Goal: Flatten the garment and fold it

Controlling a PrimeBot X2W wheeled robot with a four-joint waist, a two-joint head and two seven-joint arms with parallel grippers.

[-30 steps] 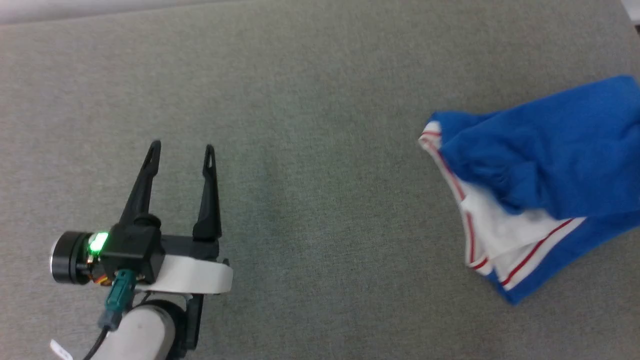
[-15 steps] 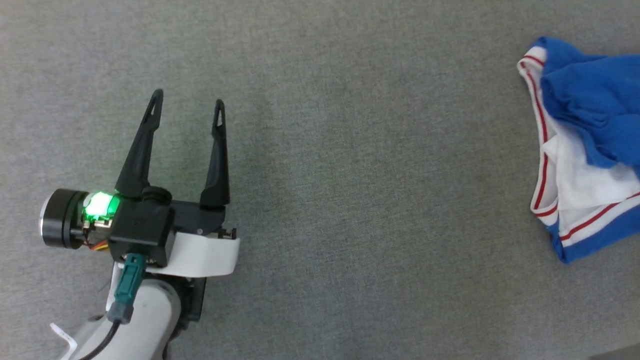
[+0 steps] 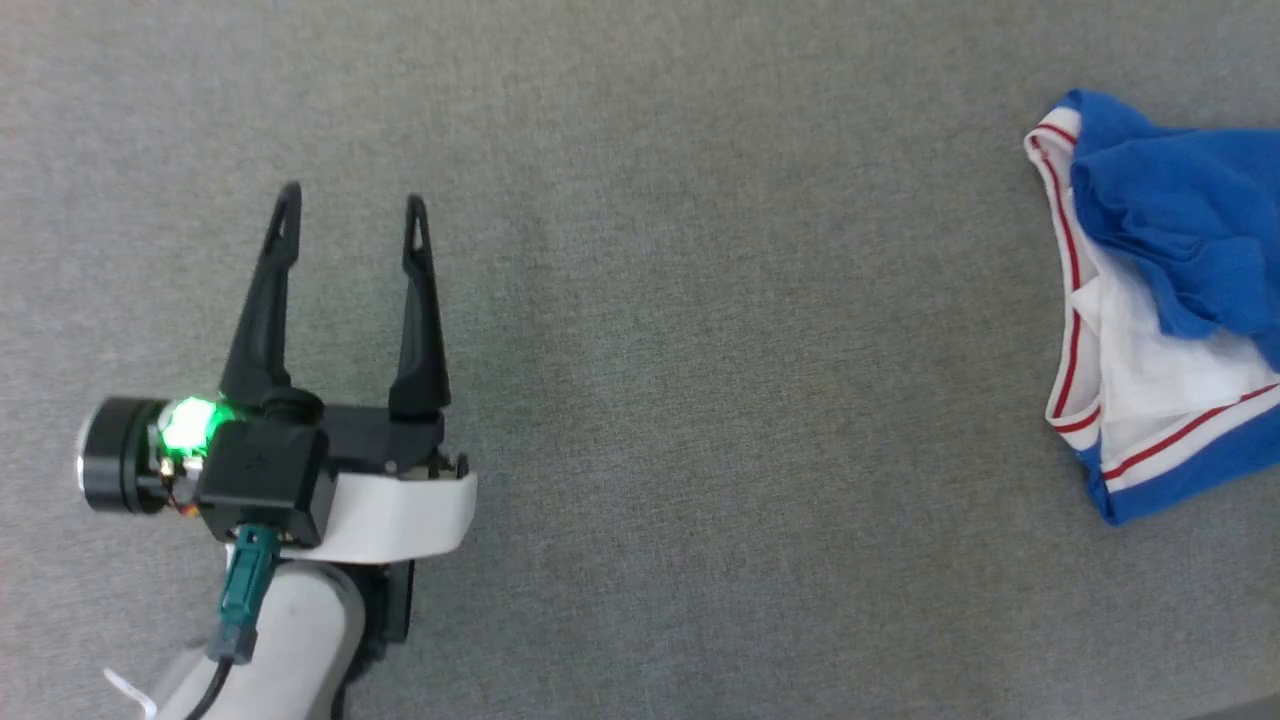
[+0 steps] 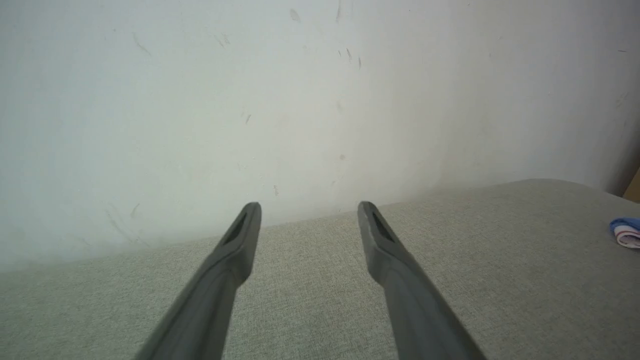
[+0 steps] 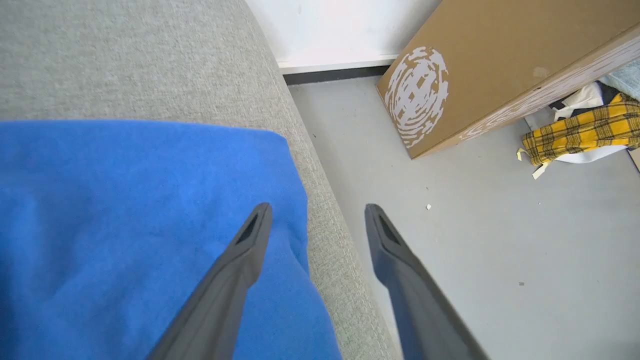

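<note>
While our right claw [image 5: 317,207] hangs spread and empty, the shirt [image 5: 125,225] lies bunched beneath it at the edge of the cushion [image 5: 332,260]; a careless tug could drop it onto the floor [image 5: 475,225] beyond. Our left claw [image 3: 352,197], also spread, idles well apart.

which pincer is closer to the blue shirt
Right. The right pincer hangs open over the edge of the shirt; the left pincer is open too, far off to the shirt's left.
</note>
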